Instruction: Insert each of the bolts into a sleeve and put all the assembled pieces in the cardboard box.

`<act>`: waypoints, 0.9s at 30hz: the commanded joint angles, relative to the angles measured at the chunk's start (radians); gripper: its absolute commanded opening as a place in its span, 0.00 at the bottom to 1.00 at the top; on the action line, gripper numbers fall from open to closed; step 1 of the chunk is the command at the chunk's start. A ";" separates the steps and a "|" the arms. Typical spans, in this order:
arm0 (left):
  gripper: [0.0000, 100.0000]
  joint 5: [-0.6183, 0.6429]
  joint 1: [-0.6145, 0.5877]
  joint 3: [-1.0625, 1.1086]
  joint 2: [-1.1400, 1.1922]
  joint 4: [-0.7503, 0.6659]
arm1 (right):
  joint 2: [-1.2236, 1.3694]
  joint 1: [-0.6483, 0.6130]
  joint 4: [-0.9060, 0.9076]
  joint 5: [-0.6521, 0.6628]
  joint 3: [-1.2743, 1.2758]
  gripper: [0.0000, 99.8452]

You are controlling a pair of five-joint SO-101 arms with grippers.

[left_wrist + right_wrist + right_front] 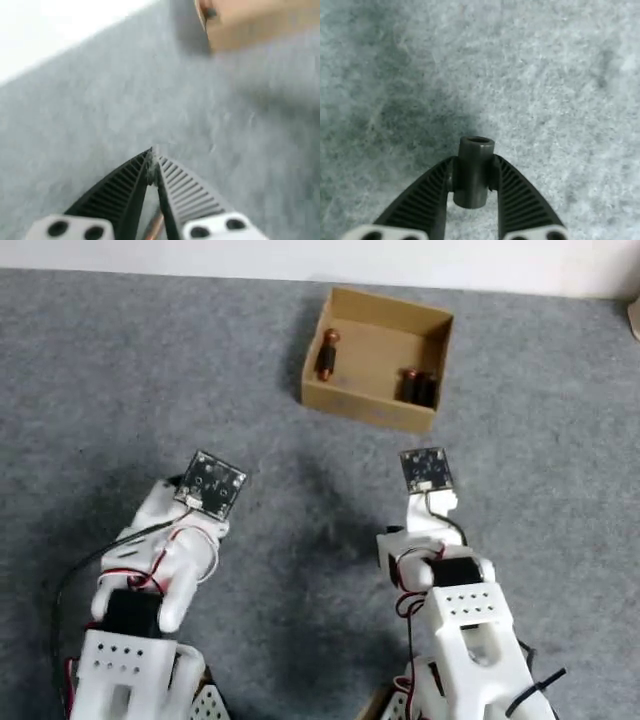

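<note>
The cardboard box (345, 400) stands at the far middle of the grey mat. Inside it, one black sleeve with a copper bolt head (327, 353) lies by the left wall, and dark pieces (420, 387) lie in the right corner. My right gripper (473, 165) is shut on a black sleeve (472, 175), held upright with its open bore facing the camera, just above the mat. My left gripper (152, 159) has its tips pressed together, and a copper bolt (155, 227) shows between the fingers farther back. The box corner (255, 27) lies ahead of the left gripper.
In the high view both arms sit at the near side, the left arm (205, 485) and the right arm (427, 472), with their wrist boards covering the fingers. Bare grey mat (320, 490) lies between them and the box.
</note>
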 commanded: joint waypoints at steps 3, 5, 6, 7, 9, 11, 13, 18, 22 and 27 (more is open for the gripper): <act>0.08 -0.181 -0.108 0.035 -0.016 0.028 | -0.019 -0.015 -0.028 0.009 -0.005 0.00; 0.09 -0.230 -0.125 0.018 -0.016 0.089 | -0.018 -0.015 -0.028 0.009 -0.005 0.00; 0.09 -0.253 -0.136 0.005 -0.015 0.124 | -0.018 -0.015 -0.028 0.009 -0.005 0.00; 0.09 -0.284 -0.145 -0.004 -0.010 0.149 | -0.018 -0.015 -0.028 0.009 -0.005 0.00; 0.09 -0.377 -0.154 -0.015 0.039 0.175 | -0.016 -0.015 -0.028 0.009 -0.005 0.00; 0.09 -0.454 -0.166 -0.033 0.133 0.173 | -0.013 -0.016 -0.028 0.009 -0.005 0.00; 0.09 -0.466 -0.183 -0.079 0.262 0.167 | -0.013 -0.016 -0.030 0.009 -0.005 0.00; 0.13 -0.470 -0.180 -0.300 0.665 0.144 | -0.012 -0.016 -0.030 0.009 -0.005 0.00; 0.14 -0.470 -0.183 -0.515 0.986 0.144 | -0.019 -0.016 -0.053 0.009 0.016 0.00; 0.14 -0.466 -0.179 -0.714 1.287 0.149 | -0.018 -0.016 -0.062 0.009 0.021 0.00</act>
